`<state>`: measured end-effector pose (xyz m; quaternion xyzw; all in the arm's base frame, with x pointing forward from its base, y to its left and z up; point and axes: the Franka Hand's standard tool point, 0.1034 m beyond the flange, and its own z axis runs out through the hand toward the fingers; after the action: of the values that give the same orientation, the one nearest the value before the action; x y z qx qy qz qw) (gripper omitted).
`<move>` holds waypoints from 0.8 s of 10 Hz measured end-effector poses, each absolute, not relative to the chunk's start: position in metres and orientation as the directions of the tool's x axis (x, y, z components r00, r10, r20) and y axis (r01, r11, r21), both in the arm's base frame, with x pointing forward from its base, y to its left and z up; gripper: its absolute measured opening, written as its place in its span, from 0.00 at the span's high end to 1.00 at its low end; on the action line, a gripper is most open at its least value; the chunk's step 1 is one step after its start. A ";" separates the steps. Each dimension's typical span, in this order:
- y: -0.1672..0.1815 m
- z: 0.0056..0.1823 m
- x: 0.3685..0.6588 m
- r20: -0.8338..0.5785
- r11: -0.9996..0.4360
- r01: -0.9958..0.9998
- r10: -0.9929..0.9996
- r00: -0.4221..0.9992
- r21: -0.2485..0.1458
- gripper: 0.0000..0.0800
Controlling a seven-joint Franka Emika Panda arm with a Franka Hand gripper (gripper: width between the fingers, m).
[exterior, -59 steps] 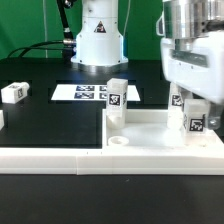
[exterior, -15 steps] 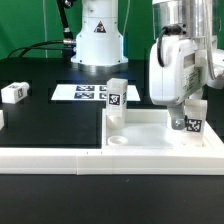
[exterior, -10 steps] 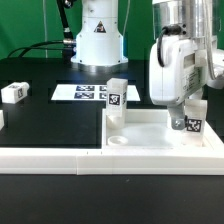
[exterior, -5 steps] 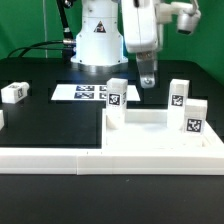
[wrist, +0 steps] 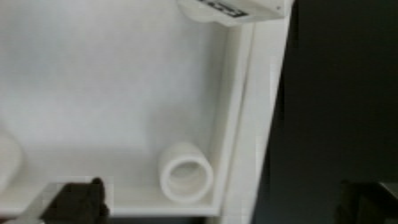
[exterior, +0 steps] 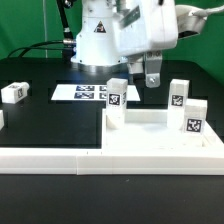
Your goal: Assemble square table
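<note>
The white square slab (exterior: 150, 133) lies at the exterior view's front right, recessed face up. Three white tagged legs stand at its corners: one at the far left corner (exterior: 117, 95), one at the far right (exterior: 178, 96), one at the near right (exterior: 195, 118). A fourth leg (exterior: 14, 92) lies loose on the black table at the left. My gripper (exterior: 152, 80) hangs open and empty above the slab's near side. The wrist view shows the slab's rim (wrist: 249, 110), an empty corner hole (wrist: 187, 172), a leg's tag (wrist: 240, 8) and my gripper (wrist: 226, 205) with its dark fingertips (wrist: 75, 200) wide apart.
The marker board (exterior: 85, 92) lies behind the slab, in front of the robot base (exterior: 98, 40). A long white border bar (exterior: 40, 156) runs along the front edge. A white block (exterior: 2, 118) shows partly at the far left.
My gripper has left the near right leg, which now stands alone, and has risen and moved left to above the slab's near side. In the last half second the wrist turned and rose.
</note>
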<state>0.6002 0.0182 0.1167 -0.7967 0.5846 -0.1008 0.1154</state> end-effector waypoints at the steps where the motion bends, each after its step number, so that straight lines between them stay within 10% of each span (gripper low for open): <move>1: -0.005 0.117 0.578 0.077 -0.400 -0.868 -0.915 0.396 -0.293 0.19; 4: -0.085 0.114 0.528 0.190 -0.663 -0.718 -0.749 0.635 -0.213 0.19; 8: -0.084 0.113 0.535 0.304 -0.852 -0.510 -0.521 0.797 -0.122 0.19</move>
<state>0.5353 -0.0836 0.1127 -0.9478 0.2719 -0.1654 0.0170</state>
